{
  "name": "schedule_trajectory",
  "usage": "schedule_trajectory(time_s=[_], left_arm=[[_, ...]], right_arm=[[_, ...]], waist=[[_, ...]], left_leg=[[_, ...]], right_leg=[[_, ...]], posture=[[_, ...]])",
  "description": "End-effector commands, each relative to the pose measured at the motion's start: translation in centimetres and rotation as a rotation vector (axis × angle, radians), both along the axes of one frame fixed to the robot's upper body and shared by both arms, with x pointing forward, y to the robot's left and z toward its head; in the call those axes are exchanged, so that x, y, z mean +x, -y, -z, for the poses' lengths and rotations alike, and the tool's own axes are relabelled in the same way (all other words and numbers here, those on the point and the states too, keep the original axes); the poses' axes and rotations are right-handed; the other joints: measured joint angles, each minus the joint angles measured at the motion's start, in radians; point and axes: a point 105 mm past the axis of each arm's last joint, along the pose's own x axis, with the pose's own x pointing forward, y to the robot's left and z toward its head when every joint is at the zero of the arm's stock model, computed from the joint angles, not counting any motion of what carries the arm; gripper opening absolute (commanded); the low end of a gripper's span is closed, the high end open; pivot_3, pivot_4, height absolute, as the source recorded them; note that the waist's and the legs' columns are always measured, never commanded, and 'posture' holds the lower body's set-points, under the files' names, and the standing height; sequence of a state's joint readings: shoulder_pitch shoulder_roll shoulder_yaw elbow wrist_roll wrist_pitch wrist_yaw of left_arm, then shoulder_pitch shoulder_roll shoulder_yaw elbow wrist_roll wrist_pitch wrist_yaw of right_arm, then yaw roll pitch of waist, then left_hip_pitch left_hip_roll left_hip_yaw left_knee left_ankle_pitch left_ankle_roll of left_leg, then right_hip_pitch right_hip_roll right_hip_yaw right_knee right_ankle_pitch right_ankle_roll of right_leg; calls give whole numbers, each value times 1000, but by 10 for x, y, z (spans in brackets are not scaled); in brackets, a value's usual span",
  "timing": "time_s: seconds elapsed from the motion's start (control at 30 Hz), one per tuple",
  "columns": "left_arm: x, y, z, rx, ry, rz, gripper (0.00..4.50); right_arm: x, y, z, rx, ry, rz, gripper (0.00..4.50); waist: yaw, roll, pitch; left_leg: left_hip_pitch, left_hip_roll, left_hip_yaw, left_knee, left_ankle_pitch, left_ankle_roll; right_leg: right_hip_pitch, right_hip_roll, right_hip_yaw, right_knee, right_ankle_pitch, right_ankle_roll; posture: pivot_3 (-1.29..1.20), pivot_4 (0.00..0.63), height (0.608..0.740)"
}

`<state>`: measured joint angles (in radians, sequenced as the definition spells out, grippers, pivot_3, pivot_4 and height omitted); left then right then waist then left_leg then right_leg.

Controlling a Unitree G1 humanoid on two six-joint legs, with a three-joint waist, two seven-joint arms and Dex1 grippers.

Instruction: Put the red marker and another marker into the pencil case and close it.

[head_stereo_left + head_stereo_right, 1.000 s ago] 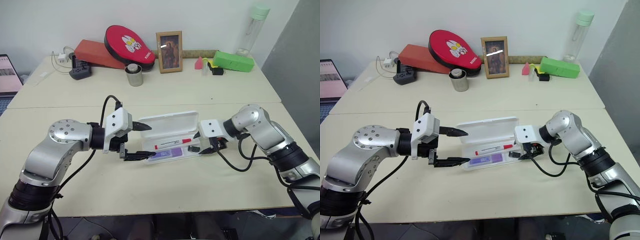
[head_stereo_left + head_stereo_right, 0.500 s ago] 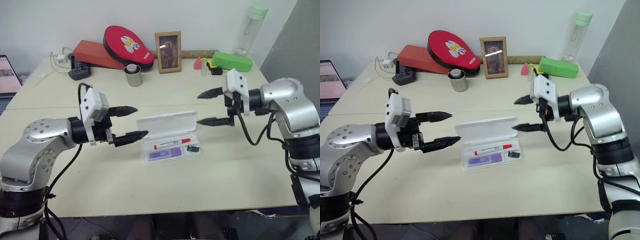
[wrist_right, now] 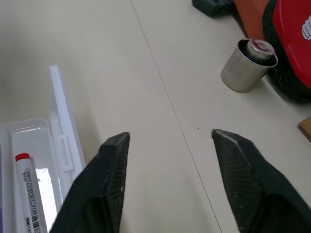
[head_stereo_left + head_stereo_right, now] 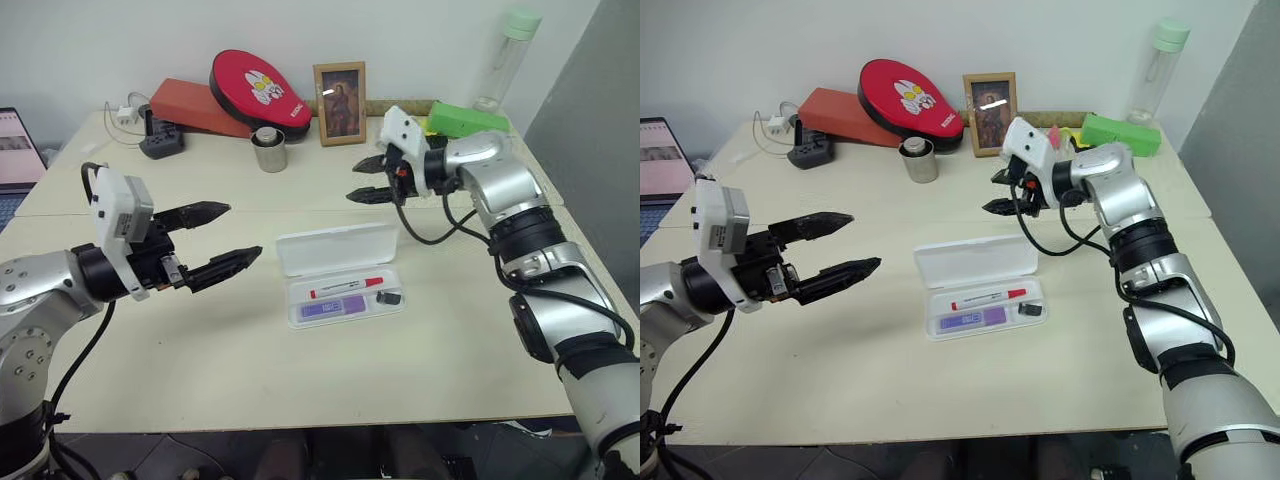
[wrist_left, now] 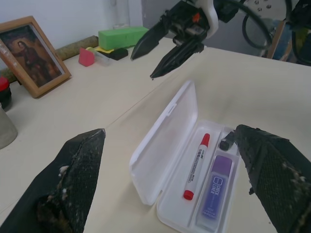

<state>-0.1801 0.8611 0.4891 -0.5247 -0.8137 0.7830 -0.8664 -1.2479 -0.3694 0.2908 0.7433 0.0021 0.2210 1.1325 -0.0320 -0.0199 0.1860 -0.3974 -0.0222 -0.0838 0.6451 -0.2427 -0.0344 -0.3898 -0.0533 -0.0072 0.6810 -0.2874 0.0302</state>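
Observation:
The white pencil case (image 4: 335, 249) lies open mid-table, its lid folded back to the far side. In its tray rest the red marker (image 4: 345, 288), the purple marker (image 4: 329, 309) and a small black piece (image 4: 390, 297). My left gripper (image 4: 243, 230) hovers left of the case, open and empty; its wrist view looks across the marker (image 5: 196, 165) and purple marker (image 5: 214, 187). My right gripper (image 4: 352, 182) hangs above the table beyond the lid, jaws apart with nothing between them; its fingers (image 3: 109, 179) frame bare table beside the lid's edge (image 3: 60, 136).
Along the far edge stand a metal cup (image 4: 268, 150), a picture frame (image 4: 339, 103), a red oval pad (image 4: 258, 88) on a brick-red box (image 4: 185, 105), a green case (image 4: 466, 120) and a bottle (image 4: 508, 55). A laptop (image 4: 18, 150) sits far left.
Both grippers have left the case. The left one drew back to the left and rose. The right one lifted away from the case's right end, swung beyond the lid, and its jaws narrowed.

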Motion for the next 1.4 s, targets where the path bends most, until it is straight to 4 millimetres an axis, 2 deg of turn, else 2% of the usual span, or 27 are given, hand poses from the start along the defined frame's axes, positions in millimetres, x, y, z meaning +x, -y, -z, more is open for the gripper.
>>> schedule_trajectory(time_s=[0.03, 0.07, 0.23, 0.3, 0.5, 0.67, 0.87, 0.97, 1.17, 1.4], left_arm=[[-8, 2, -11, 2, 51, -5, 4500], [-8, 2, -11, 1, 49, -7, 4500], [-10, 1, -11, 0, 42, -8, 4500], [-10, 1, -10, 0, 40, -8, 4500], [-8, 0, -10, -1, 40, -10, 4500], [-9, 4, -10, 0, 31, 24, 4500], [-19, 17, 5, 65, -36, 134, 4500], [-26, 21, 14, 112, -85, 205, 4500], [-27, 22, 20, 151, -116, 249, 4500], [-20, 25, 19, 163, -116, 266, 4500]], right_arm=[[3, -7, -14, -35, 82, -15, 1668], [2, -9, -10, -50, 82, -22, 1332], [0, -10, 0, -98, 74, -49, 269], [-2, -9, 4, -121, 68, -65, 17], [-21, -6, 19, -189, 40, -172, 17], [-45, -1, 32, -241, 6, -267, 17], [-72, 2, 42, -270, -4, -345, 17], [-81, 3, 59, -307, -7, -337, 17], [-81, 7, 88, -357, -38, -273, 17], [-72, 24, 135, -404, -167, -161, 17]], waist=[[0, 0, 0], [0, 0, 0], [0, 0, 0], [0, 0, 0], [0, 0, 0], [0, 0, 0], [1, 0, 0], [-1, 0, 0], [0, 1, 0], [0, -1, 0]], left_leg=[[0, 0, 0, 0, 0, 0], [0, 0, 0, 0, 0, 0], [0, 0, 0, 0, 0, 0], [0, 0, 0, 0, 0, 0], [0, 0, 0, 0, 0, 0], [0, 0, 0, 0, 0, 0], [0, 0, 0, 0, -2, 3], [0, 0, 0, 0, -2, 3], [1, 1, 0, 0, -2, 3], [2, 0, 1, 0, -2, 3]], right_leg=[[0, 0, 0, 0, 0, 0], [0, 0, 0, 0, 0, 0], [0, 0, 0, 0, 0, 0], [0, 0, 0, 0, 0, 0], [0, 0, 0, 0, 0, 0], [0, 0, 0, 0, 0, 0], [0, 0, 0, 0, 0, 0], [0, 0, 0, 0, 0, 0], [0, 0, 0, 0, 0, 0], [2, 0, 0, 0, 0, 0]], posture=[[0, 150, 740], [0, 150, 740], [0, 150, 740], [0, 150, 740], [0, 150, 740], [0, 150, 740], [0, 150, 740], [0, 150, 740], [0, 150, 740], [0, 150, 740]])
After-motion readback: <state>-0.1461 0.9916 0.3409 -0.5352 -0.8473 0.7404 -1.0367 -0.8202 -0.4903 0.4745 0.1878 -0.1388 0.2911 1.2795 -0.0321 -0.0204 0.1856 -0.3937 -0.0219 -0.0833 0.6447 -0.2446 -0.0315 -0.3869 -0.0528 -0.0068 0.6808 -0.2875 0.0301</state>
